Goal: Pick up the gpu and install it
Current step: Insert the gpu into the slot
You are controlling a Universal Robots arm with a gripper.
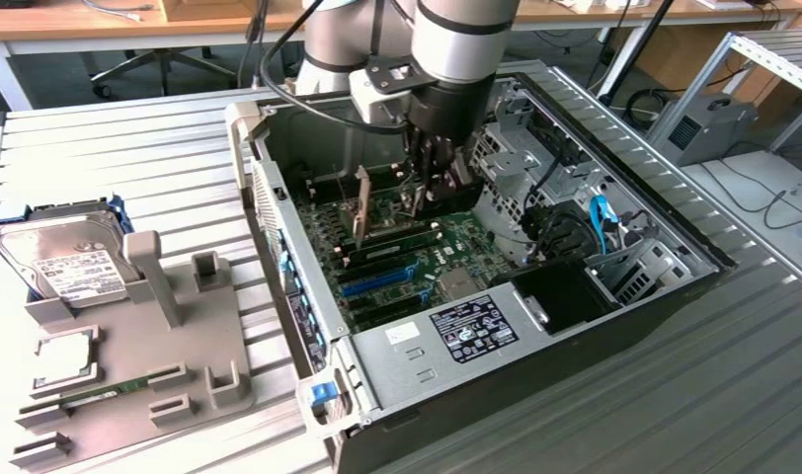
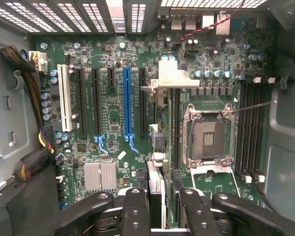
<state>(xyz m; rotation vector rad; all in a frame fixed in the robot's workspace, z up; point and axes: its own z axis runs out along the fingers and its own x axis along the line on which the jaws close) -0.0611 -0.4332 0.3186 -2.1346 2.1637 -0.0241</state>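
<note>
My gripper reaches down inside the open computer case, shut on the gpu. The card stands on edge over the motherboard, its bracket end toward the case's rear wall. In the wrist view the gpu shows edge-on between the two black fingers, with its silver bracket at the far end. It hangs above the black slots between the blue slot and the CPU socket. Whether its lower edge touches a slot is hidden.
A silver hard drive and a narrow memory stick rest on the grey fixture at the exterior view's left. Inside the case are a blue cable, drive cages, bundled wires and a small heatsink.
</note>
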